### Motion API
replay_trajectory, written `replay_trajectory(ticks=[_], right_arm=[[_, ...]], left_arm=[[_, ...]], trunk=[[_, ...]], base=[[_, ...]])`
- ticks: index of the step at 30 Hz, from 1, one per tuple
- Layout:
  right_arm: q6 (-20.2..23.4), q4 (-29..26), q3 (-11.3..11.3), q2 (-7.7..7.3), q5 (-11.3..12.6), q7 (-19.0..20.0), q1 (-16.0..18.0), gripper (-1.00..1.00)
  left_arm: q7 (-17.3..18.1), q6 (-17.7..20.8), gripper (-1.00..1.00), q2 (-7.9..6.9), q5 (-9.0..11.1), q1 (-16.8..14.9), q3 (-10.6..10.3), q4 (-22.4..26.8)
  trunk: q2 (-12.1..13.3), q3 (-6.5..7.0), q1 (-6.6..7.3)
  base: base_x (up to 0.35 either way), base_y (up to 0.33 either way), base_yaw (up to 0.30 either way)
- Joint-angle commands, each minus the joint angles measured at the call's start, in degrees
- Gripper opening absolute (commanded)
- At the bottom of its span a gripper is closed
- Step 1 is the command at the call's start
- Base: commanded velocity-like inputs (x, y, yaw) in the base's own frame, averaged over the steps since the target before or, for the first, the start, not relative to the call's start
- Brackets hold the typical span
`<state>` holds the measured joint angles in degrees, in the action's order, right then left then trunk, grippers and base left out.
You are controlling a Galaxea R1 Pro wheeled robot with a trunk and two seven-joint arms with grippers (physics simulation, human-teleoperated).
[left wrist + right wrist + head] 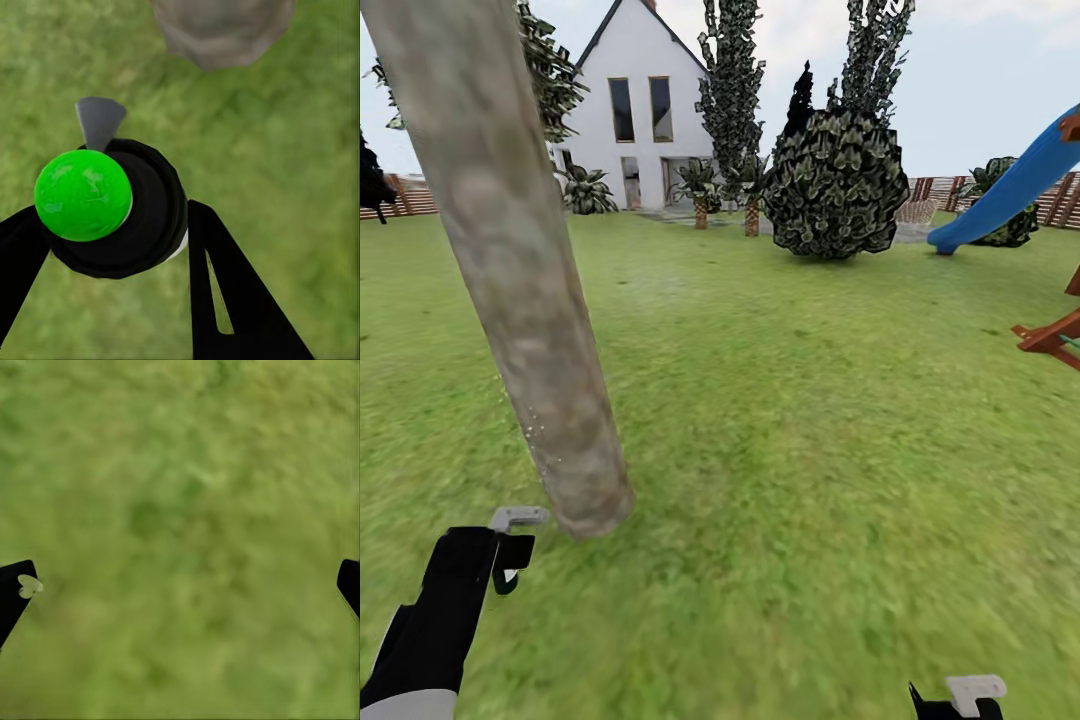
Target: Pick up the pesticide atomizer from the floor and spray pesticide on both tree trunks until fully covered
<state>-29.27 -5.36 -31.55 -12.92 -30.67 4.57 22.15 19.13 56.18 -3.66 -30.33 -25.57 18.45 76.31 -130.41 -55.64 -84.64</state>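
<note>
A thick grey-beige tree trunk (510,270) leans across the left of the head view, with its base (221,30) in the grass just beyond my left gripper (510,562). That gripper is shut on the pesticide atomizer (112,217), a black body with a bright green round top. The atomizer's grey nozzle (99,120) points toward the trunk base. A few faint white specks (528,430) dot the trunk's lower left edge. My right gripper (960,700) hangs open over bare lawn (180,510), its fingertips (15,592) far apart. The second tree is out of view.
Open lawn (810,420) stretches right of the trunk. Farther off are a round dark bush (835,185), a white house (640,110), dark columnar trees (730,80) and a brown slat fence (410,195). A blue slide (1010,190) and a red-brown wooden frame (1050,335) stand at the right.
</note>
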Motion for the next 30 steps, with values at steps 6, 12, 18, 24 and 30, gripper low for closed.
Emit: replay_trajectory(ticks=[6, 12, 18, 24, 30], right_arm=[[0.0, 0.0, 0.0, 0.08, 0.1, -0.2, 0.0, 1.00], [0.0, 0.0, 0.0, 0.09, 0.1, -0.1, 0.0, 1.00], [0.0, 0.0, 0.0, 0.09, 0.1, -0.1, 0.0, 1.00], [0.0, 0.0, 0.0, 0.08, 0.1, -0.2, 0.0, 1.00], [0.0, 0.1, 0.0, 0.09, 0.2, -0.3, 0.0, 1.00]], left_arm=[[0.0, 0.0, -1.00, 0.06, 0.0, 0.0, 0.2, 0.0], [0.0, -0.1, -1.00, 0.19, 0.1, 0.0, 0.3, 0.0], [0.1, -0.2, -1.00, 3.38, 0.5, 0.0, -5.9, -1.0], [0.2, -0.3, -1.00, -2.65, 0.2, -0.1, -1.1, -2.6], [0.1, -0.5, -1.00, -4.05, 0.6, -0.1, -0.9, -6.0]], trunk=[[0.0, 0.00, 0.00], [0.0, 0.00, 0.00], [0.0, 0.00, 0.00], [0.0, 0.00, 0.00], [0.0, 0.00, 0.00]], base=[[0.272, -0.087, 0.115], [0.017, -0.265, 0.195], [0.007, -0.273, 0.005], [0.115, -0.270, 0.000], [0.223, -0.181, 0.103]])
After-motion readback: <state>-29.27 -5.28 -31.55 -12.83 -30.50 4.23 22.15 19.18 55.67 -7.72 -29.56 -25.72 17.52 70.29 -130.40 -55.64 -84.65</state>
